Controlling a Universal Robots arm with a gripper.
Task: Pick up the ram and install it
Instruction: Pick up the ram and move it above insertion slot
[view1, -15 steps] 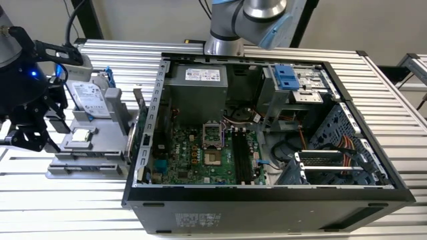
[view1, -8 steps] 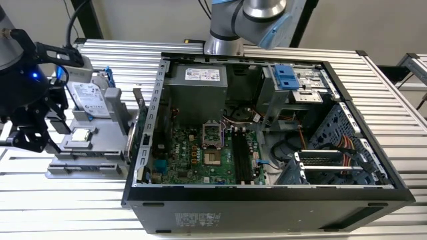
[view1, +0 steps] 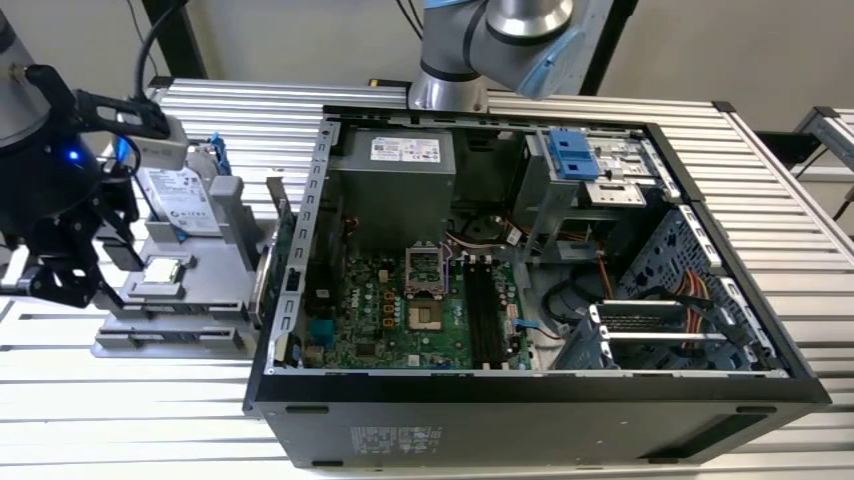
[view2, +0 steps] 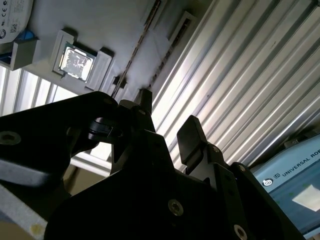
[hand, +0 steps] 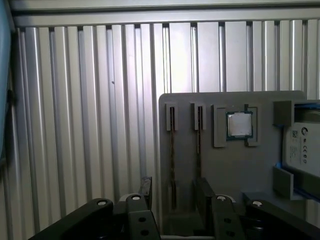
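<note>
The arm's grey base joint, fitted with a light-blue cap, stands well apart from the holder plate, toward the exterior view's right and farther back. The black wrist assembly, with a blue indicator lit, hangs at the end of the holder plate toward the exterior view's left. The hand points downward beside that end.

In both wrist views the hand has its two black fingers spread apart, with nothing gripped between them. In the first wrist view, one finger lies over the holder plate and the other just outside its edge.
</note>
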